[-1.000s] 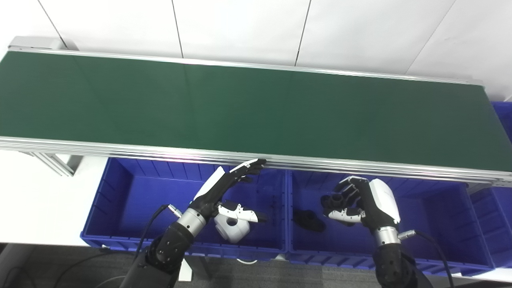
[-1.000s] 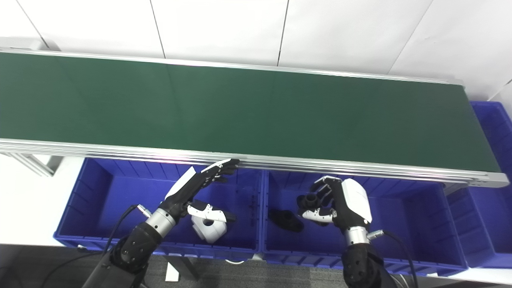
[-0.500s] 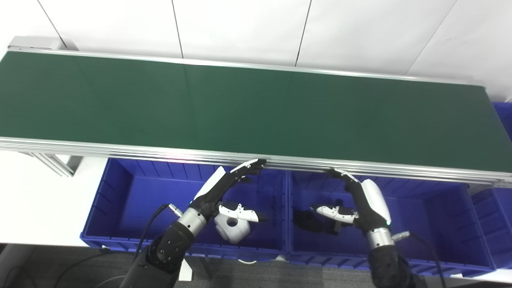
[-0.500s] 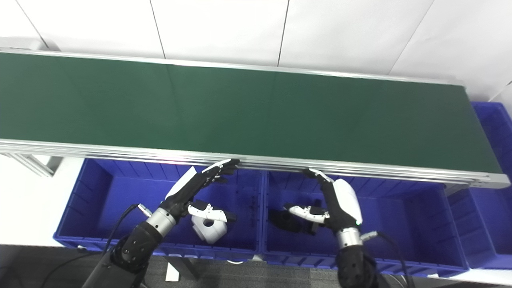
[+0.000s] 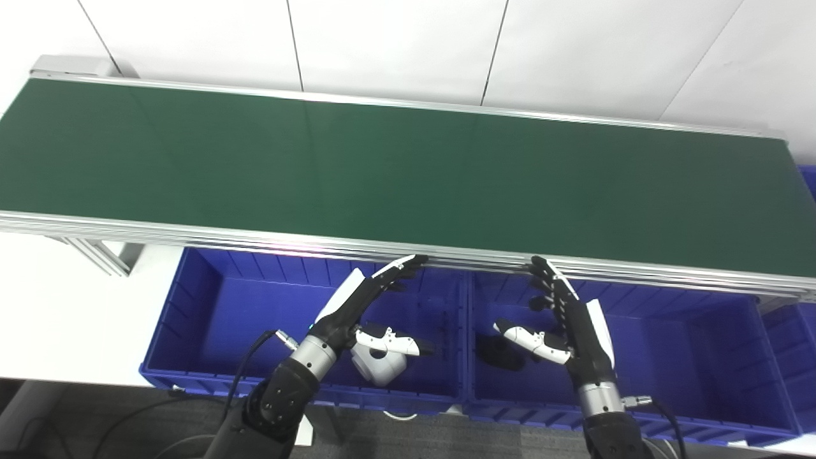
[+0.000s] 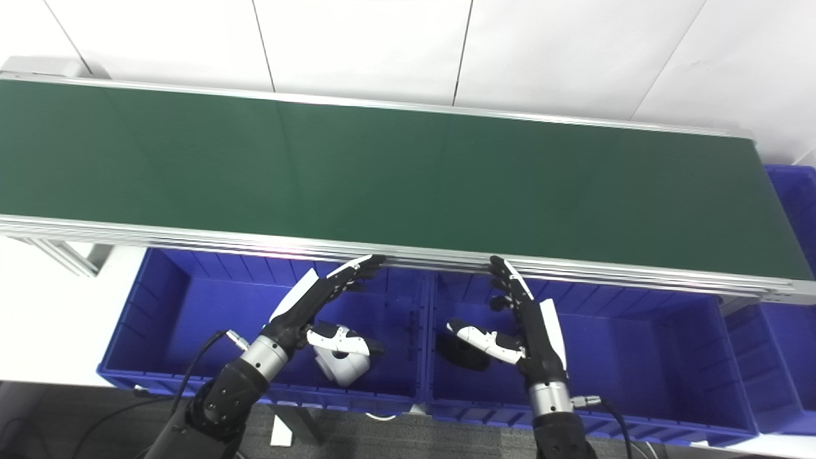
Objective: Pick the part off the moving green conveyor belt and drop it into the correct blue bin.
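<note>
The green conveyor belt (image 5: 408, 172) carries no part. My left hand (image 5: 357, 306) is open, fingers stretched toward the belt's front rail, above the left blue bin (image 5: 210, 319). A white part (image 5: 376, 366) lies in that bin under the thumb. My right hand (image 5: 567, 319) is open and empty, fingers straight up toward the rail, above the right blue bin (image 5: 688, 344). A black part (image 5: 500, 354) lies in the right bin to the left of the hand, partly hidden by the thumb.
The belt's aluminium front rail (image 5: 255, 239) runs just above both hands. A third blue bin (image 6: 794, 191) stands at the belt's right end. A wall divides the two front bins (image 5: 464, 344). The belt's frame leg (image 5: 102, 255) shows at left.
My right hand, which held a black part a second ago, has opened and straightened its fingers upward; the part is out of the hand. The camera has shifted slightly. The left hand has not moved.
</note>
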Tool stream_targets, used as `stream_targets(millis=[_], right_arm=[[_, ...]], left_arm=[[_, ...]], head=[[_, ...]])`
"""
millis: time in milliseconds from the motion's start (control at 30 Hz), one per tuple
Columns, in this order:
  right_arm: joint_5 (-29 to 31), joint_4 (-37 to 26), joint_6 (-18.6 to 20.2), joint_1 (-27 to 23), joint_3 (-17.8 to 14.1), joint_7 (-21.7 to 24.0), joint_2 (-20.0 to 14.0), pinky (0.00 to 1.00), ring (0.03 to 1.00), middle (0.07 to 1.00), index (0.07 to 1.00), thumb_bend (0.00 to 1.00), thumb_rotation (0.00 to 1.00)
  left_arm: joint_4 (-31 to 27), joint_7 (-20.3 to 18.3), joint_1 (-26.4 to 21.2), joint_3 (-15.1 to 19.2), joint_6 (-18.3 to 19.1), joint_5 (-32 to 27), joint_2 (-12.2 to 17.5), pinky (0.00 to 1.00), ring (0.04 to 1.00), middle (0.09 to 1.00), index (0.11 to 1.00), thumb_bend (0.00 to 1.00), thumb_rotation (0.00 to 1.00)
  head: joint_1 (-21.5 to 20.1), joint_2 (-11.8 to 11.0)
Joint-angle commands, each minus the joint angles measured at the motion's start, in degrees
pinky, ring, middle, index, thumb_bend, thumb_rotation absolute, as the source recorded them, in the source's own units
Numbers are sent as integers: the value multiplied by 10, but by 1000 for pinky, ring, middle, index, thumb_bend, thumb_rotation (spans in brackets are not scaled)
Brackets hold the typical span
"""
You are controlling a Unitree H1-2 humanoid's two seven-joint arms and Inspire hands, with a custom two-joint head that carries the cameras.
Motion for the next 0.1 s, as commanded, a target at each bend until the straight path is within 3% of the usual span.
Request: stream_targets(millis=[0, 67], right_arm=[[10, -4, -30, -6, -8, 6, -5, 753, 834, 870, 892, 804, 332], [14, -1, -28, -7, -12, 7, -4, 755, 832, 866, 889, 806, 340]], left_arm=[[-8, 13, -11, 1, -14, 9, -3, 806, 879, 905, 901, 697, 394], [-6, 17, -11, 2, -12, 16, -4, 802, 876, 904, 901, 705, 410]], head=[[0, -1], [2, -3]])
